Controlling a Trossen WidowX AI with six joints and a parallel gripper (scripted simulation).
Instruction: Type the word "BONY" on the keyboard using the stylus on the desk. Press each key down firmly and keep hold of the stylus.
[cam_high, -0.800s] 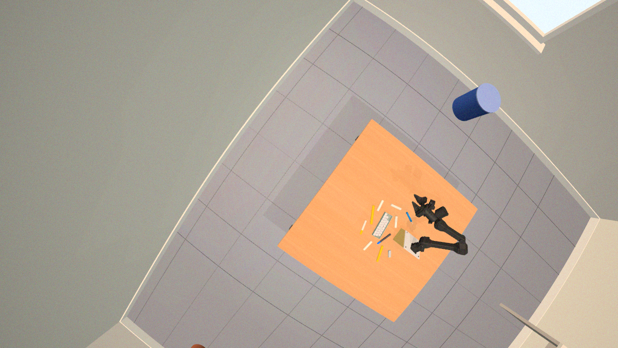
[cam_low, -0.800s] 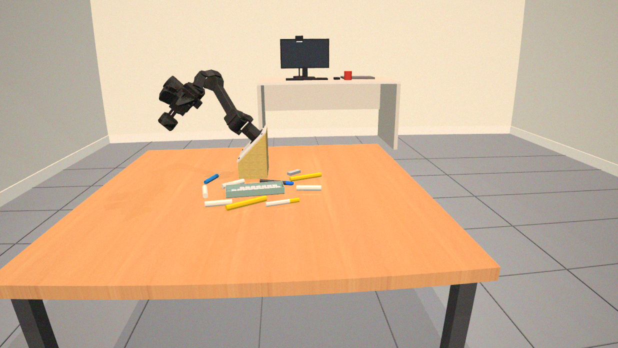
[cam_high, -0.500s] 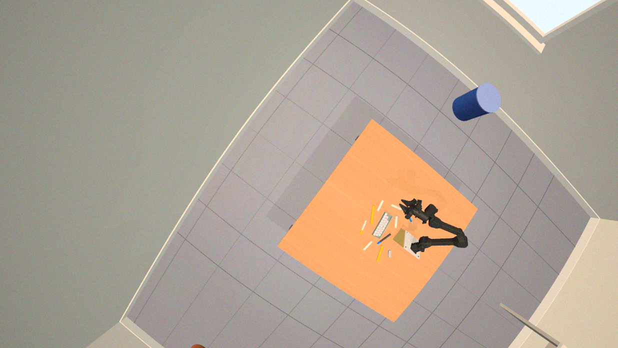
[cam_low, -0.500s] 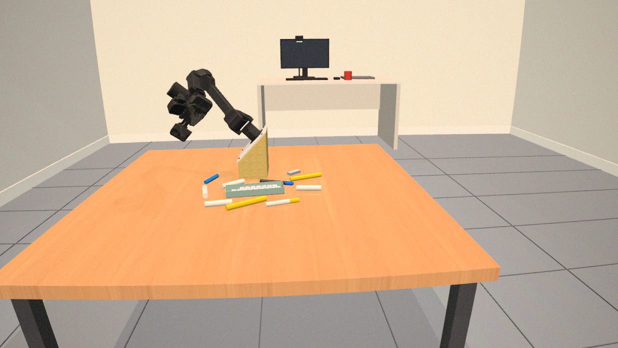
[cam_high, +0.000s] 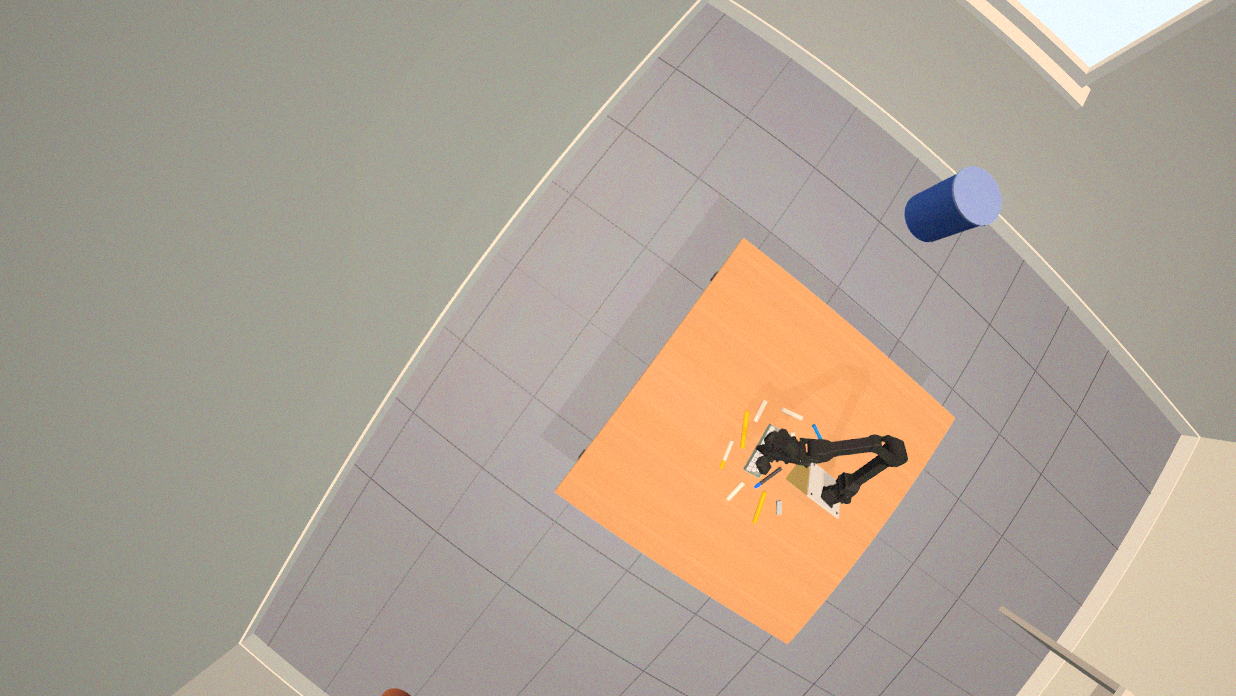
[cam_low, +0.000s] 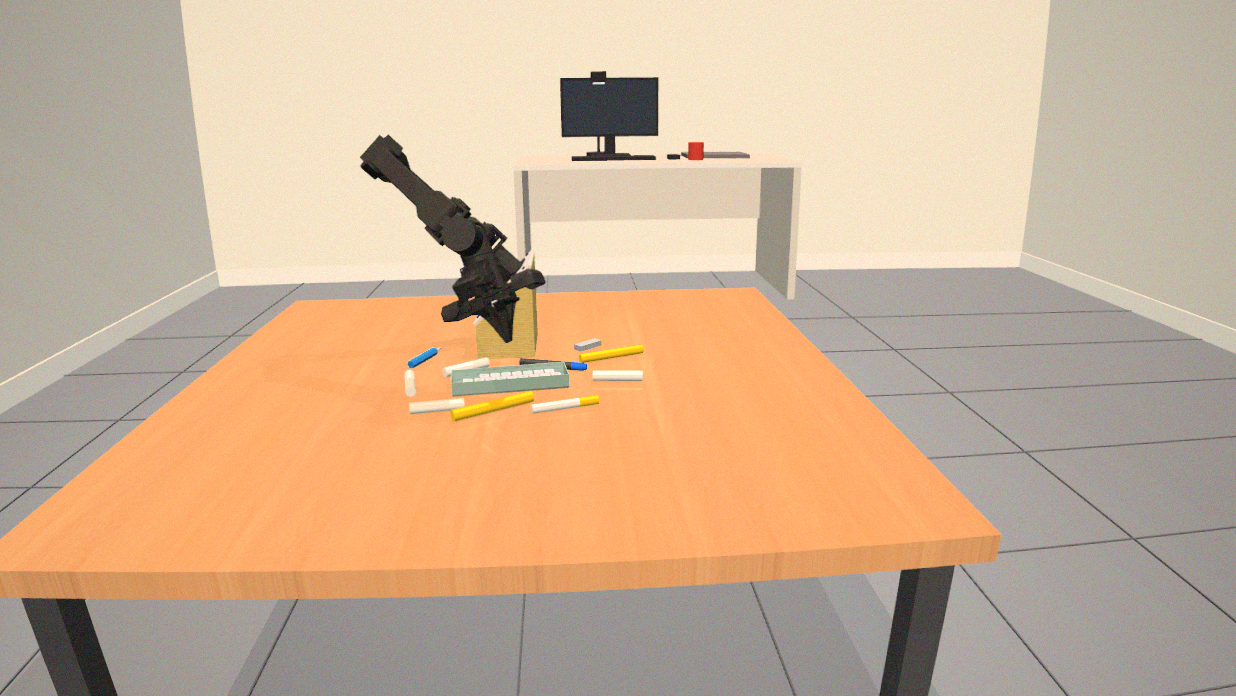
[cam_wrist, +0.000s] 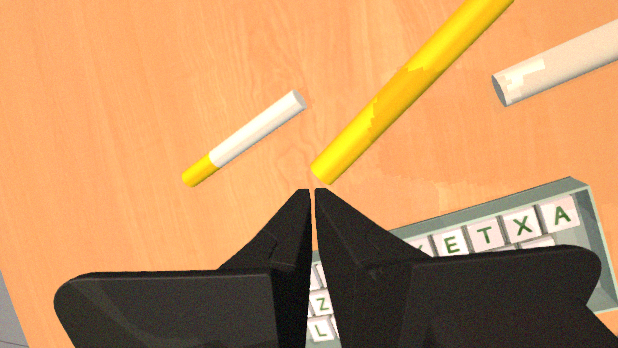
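Note:
A slim blue pen-like stylus (cam_high: 816, 431) (cam_low: 422, 357) with a thin pale tip lies on the desk; it is out of the wrist view. The green-grey keyboard (cam_high: 753, 465) (cam_low: 510, 388) (cam_wrist: 575, 183) has white keys with green letters. In the wrist view E, T, X, A, Z and L are readable; the fingers cover many other keys, and I cannot make out B, O, N or Y. My gripper (cam_low: 508, 338) (cam_wrist: 311, 200) is shut and empty, its fingertips pointing down above the keyboard area.
Around the keyboard lie a black-and-blue pen (cam_high: 768, 477) (cam_low: 553, 363), a yellow rod (cam_low: 493, 406) (cam_wrist: 410, 82), a white-and-yellow pen (cam_low: 562, 404) (cam_wrist: 255, 131), another yellow rod (cam_low: 611, 353), several white sticks and a grey block (cam_low: 588, 344). The arm's wooden base (cam_low: 510, 341) stands behind.

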